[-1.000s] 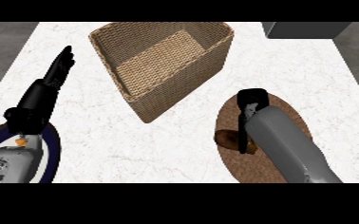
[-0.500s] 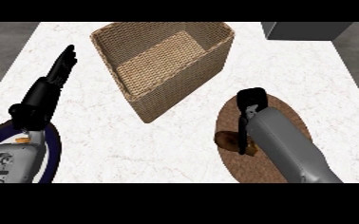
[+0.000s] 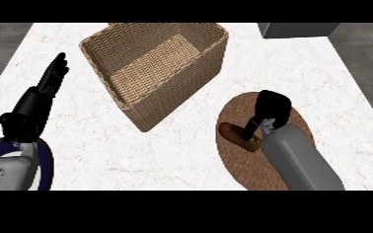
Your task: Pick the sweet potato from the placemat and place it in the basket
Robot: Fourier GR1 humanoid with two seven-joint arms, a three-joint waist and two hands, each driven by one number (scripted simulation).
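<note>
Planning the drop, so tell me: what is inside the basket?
Inside the basket only its woven floor and walls show, with nothing lying there. The floor strip behind its near wall is covered.

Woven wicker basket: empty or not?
Empty: the woven wicker basket shows only bare floor; brown sweet potato lies on the round brown placemat.

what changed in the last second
Very little. The right hand stays curled over the sweet potato on the placemat, and slightly more of the potato now shows at its left. The basket and the resting left hand are unchanged.
</note>
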